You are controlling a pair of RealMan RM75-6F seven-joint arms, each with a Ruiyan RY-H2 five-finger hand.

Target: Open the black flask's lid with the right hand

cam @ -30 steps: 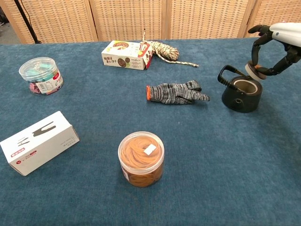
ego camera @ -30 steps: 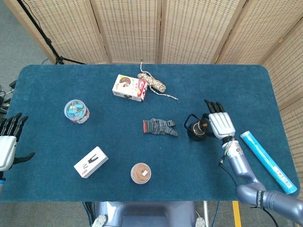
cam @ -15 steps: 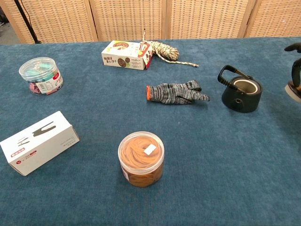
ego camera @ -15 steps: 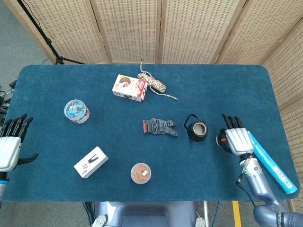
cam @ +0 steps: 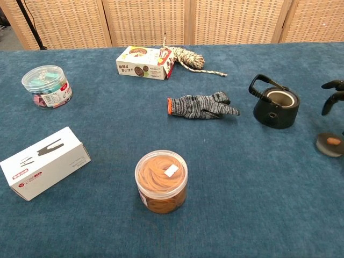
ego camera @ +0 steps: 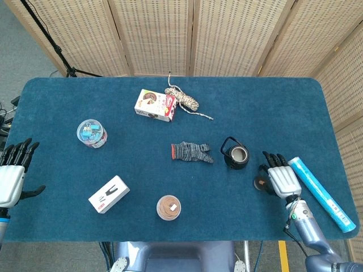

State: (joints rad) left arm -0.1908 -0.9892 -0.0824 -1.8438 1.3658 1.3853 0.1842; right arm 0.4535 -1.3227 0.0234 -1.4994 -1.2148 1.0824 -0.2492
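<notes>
The lid is already off the flask [cam: 276, 108], so the opening step looks done and what remains is the wrap-up. The lid [cam: 330, 144] lies flat on the bench [ego camera: 272, 107], near the flask on the robot's right side and apart from it, showing a grey disc with a small orange mark at its middle.

The right robot hand [ego camera: 281, 180] hovers just beside and above the lid with its fingers [cam: 331, 98] spread and nothing in them; in the chest view only the dark fingertips show at the frame edge, clear of the lid. The likely next move is simply to lift that hand away without brushing the lid or knocking the flask.

The left robot hand [ego camera: 11, 175] is at the far left edge of the bench, fingers apart and holding nothing.

The flask stands upright right of the bench's middle, just right of the glove [ego camera: 191, 152]. It is short, black and cylindrical, with a loop handle [cam: 262, 85] folded toward the glove side. Its mouth is open and shows a pale metallic inner wall. A small round hole or button marks its front face.
</notes>
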